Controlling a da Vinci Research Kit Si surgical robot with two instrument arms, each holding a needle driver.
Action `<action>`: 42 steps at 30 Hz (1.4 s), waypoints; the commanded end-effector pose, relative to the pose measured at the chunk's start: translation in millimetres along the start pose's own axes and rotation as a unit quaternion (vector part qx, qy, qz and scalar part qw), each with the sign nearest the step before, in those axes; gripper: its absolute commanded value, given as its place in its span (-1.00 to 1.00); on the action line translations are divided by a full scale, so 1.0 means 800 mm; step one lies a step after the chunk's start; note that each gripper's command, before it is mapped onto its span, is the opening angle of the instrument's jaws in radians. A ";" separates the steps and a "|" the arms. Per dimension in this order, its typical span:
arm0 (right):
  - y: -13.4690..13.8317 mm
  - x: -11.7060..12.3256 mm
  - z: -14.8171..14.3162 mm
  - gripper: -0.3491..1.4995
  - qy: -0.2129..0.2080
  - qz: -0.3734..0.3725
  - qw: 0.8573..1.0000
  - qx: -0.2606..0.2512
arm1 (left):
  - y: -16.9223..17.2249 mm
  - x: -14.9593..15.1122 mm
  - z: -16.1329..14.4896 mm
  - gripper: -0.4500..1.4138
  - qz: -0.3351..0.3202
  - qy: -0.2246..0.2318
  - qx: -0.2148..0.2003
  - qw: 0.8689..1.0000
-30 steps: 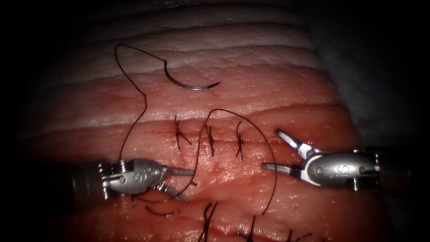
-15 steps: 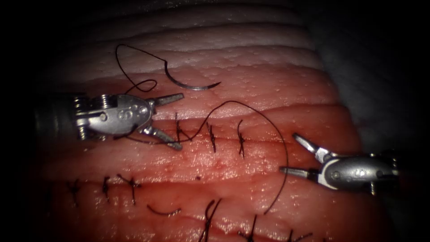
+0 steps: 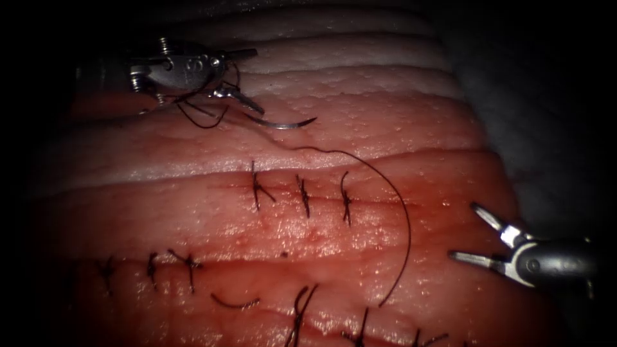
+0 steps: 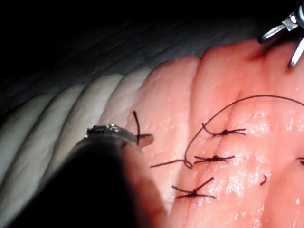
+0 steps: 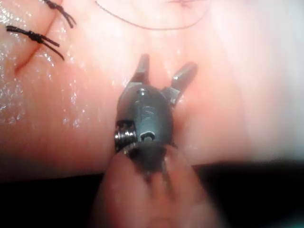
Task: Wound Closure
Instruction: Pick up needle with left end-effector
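Note:
The curved needle [image 3: 283,123] lies flat on the tissue [image 3: 385,128], above the stitched cut [image 3: 302,193] and free of both tools. My left tool [image 3: 259,82] is open at the needle's tail end, its lower jaw close to the tail, with thread [image 3: 205,119] looped around it and nothing held. That tool [image 4: 145,139] has the needle showing at its jaw in the left wrist view. More thread [image 3: 406,218] arcs right and down past the stitches. My right tool [image 3: 464,231] [image 5: 166,64] is open at the right, holding nothing.
Three knotted stitches [image 3: 257,189] [image 3: 302,196] [image 3: 345,200] close the upper cut, with a lower row of stitches [image 3: 189,263] [image 3: 299,308] below. A cut end of thread [image 3: 234,302] lies on the tissue. Red fluid wets the tissue [image 3: 308,238]. The tissue's right edge [image 3: 488,128] drops into dark.
My left tool has risen from the lower left to the needle's tail, open throughout, dragging the thread loop with it. The right tool has drawn back to the right and down.

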 end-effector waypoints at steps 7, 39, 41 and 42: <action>-0.0012 0.0001 0.0018 0.89 0.005 0.000 1.000 0.005 | -0.0008 -0.0032 0.0064 -0.03 -0.003 -0.049 -0.055 0.997; -0.0018 -0.0010 0.0028 0.87 0.008 0.009 1.000 0.005 | -0.0014 0.0151 -0.0007 0.42 -0.037 -0.021 -0.028 0.999; -0.0018 -0.0010 0.0027 0.87 0.009 0.009 1.000 0.005 | -0.0003 0.0159 0.0008 0.35 -0.018 -0.053 -0.036 0.998; -0.0018 -0.0010 0.0027 0.87 0.009 0.009 1.000 0.005 | 0.0001 0.0157 0.0014 0.35 -0.011 -0.064 -0.043 0.997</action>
